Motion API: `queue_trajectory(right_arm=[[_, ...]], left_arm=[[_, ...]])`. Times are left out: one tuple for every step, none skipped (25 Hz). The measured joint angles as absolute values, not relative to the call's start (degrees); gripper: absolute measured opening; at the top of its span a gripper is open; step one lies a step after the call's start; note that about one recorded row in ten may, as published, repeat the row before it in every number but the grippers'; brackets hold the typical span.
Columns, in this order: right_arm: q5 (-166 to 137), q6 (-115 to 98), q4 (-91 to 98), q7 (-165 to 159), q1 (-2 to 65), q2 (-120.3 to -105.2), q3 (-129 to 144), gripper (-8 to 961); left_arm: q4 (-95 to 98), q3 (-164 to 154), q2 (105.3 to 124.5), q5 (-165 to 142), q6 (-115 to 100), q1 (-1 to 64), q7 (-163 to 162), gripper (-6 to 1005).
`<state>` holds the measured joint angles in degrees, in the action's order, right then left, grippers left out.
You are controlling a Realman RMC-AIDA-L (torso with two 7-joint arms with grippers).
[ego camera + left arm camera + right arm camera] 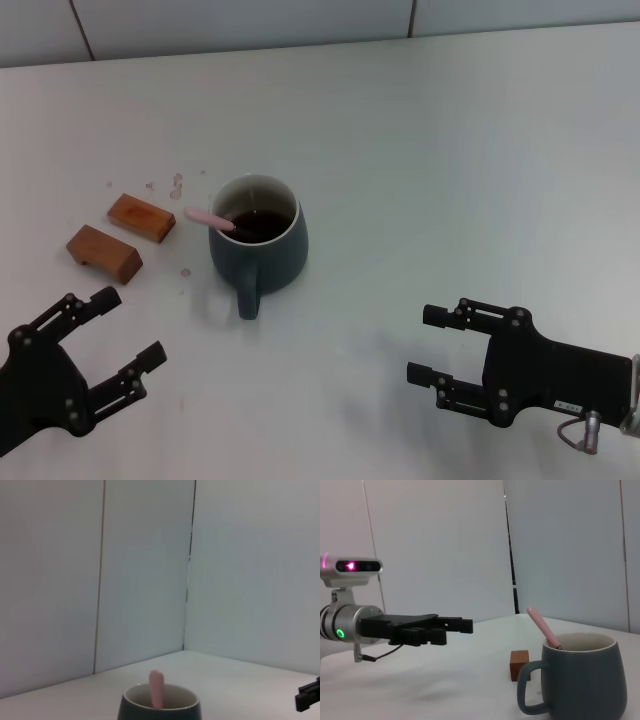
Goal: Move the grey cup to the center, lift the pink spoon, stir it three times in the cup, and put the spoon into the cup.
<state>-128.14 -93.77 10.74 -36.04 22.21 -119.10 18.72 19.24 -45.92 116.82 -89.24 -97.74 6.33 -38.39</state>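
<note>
Both my grippers hang open, clear of the grey cup [258, 243].
Pink spoon [212, 218] leans inside it; left gripper [118, 343] and right gripper [430, 345] hold nothing.

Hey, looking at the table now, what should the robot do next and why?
Probably nothing beyond parking: the pink spoon already leans inside the grey cup, and the left hand and right hand are both open, near the table's front edge, clear of the cup.

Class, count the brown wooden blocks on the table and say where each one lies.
2. One wooden block lies just to the robot's left of the grey cup; the other wooden block lies beside it, nearer the left gripper. None seems hidden.
</note>
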Motion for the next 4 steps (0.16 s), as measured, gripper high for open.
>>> queue_trajectory(right_arm=[[-128.14,-93.77,10.74,-36.04,22.21,-119.10,18.72,667],[-128.15,-93.77,10.75,-36.04,22.22,-119.12,18.72,667],[-128.15,-93.78,10.72,-36.04,22.23,-119.12,18.72,667],[-128.15,-93.77,10.66,-36.04,22.26,-119.13,18.72,667]], left_arm=[[19.24,-45.92,116.82,-89.24,-97.74,6.33,-38.39,795],[19.25,-45.97,116.85,-89.26,-97.37,6.62,-38.37,795],[19.26,-46.05,116.88,-89.28,-97.08,6.82,-38.37,795],[19.27,-46.14,116.90,-89.29,-96.85,7.00,-38.37,795]])
